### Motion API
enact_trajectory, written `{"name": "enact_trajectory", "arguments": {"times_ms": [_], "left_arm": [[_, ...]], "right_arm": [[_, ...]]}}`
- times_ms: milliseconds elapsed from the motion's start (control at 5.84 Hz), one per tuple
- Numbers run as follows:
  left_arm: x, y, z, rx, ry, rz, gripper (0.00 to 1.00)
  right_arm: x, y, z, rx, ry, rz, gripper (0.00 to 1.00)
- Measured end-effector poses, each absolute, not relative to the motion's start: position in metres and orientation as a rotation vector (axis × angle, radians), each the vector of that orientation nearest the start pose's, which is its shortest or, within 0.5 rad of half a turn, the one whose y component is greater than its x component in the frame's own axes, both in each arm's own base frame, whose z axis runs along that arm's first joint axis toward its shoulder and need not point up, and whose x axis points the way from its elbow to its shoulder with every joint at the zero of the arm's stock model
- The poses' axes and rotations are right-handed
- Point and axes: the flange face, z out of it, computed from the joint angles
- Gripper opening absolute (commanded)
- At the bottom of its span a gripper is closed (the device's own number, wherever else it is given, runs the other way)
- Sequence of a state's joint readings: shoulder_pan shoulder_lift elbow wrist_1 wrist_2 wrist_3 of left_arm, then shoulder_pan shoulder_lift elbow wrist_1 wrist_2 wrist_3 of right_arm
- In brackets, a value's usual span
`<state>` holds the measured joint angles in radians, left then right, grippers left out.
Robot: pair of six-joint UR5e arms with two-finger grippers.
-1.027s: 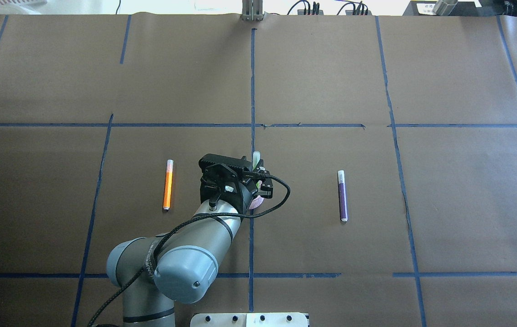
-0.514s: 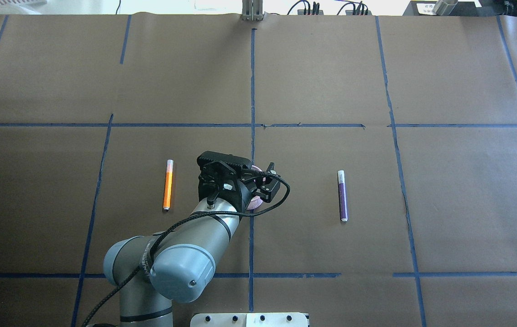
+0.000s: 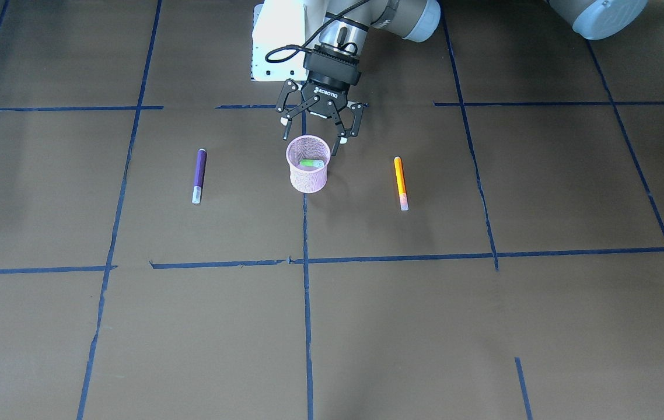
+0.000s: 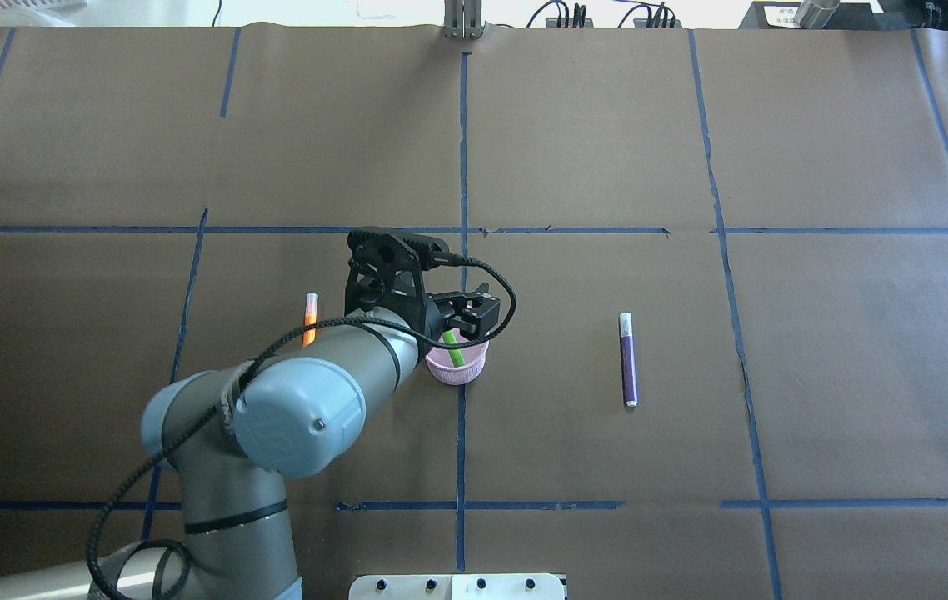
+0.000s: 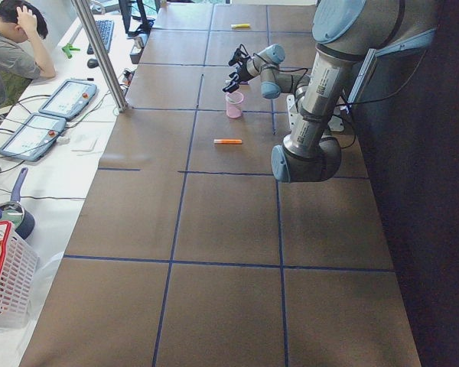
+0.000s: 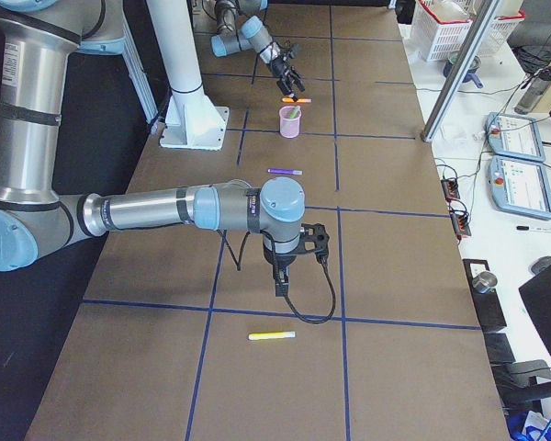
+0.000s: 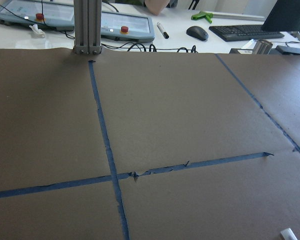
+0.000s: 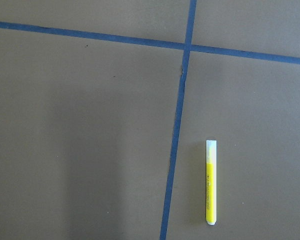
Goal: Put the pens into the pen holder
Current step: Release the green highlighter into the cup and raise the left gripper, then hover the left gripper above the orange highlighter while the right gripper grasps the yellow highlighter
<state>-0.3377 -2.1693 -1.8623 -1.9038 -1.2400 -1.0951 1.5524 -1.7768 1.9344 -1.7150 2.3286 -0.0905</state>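
The left gripper [image 3: 313,135] hangs over the pen holder [image 3: 307,176], jaws spread wide and holding nothing. The green pen [image 3: 310,164] leans inside the holder. The purple pen [image 3: 198,175] and the orange pen [image 3: 400,182] lie flat on the table [image 3: 483,326], one on either side of the holder and apart from it. The yellow pen [image 8: 210,182] lies near the right gripper [image 6: 280,276] — its jaws are spread wide.

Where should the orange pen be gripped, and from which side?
Grip the orange pen mid-barrel, coming straight down from above with the jaws across its narrow width. It lies flat on the table with nothing beside it, so both long sides are free.
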Motion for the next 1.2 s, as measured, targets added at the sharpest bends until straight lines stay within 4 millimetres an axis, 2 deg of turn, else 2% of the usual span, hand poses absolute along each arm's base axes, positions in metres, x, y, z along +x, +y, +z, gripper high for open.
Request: {"name": "enact_trajectory", "arguments": {"times_ms": [171,342,514,685,856,1198], "left_arm": [[0.487,-0.381,0.153,0.589,0.945,-0.030,1.00],[0.446,-0.409,0.164,0.400,0.887,-0.006,1.00],[0.407,-0.427,0.177,0.265,0.846,0.015,1.00],[0.384,-0.434,0.191,0.217,0.819,0.048,1.00],[0.373,-0.437,0.202,0.202,0.802,0.059,1.00],[0.368,-0.437,0.211,0.193,0.793,0.064,1.00]], "right_arm": [[0.057,-0.402,0.588,0.039,-0.757,-0.108,1.00],[0.057,-0.402,0.588,0.040,-0.757,-0.109,1.00],[0.057,-0.402,0.590,0.037,-0.756,-0.109,1.00],[0.057,-0.404,0.598,0.038,-0.753,-0.108,1.00],[0.053,-0.409,0.617,0.056,-0.751,-0.089,1.00],[0.019,-0.419,0.678,0.085,-0.751,-0.019,0.99]]}}
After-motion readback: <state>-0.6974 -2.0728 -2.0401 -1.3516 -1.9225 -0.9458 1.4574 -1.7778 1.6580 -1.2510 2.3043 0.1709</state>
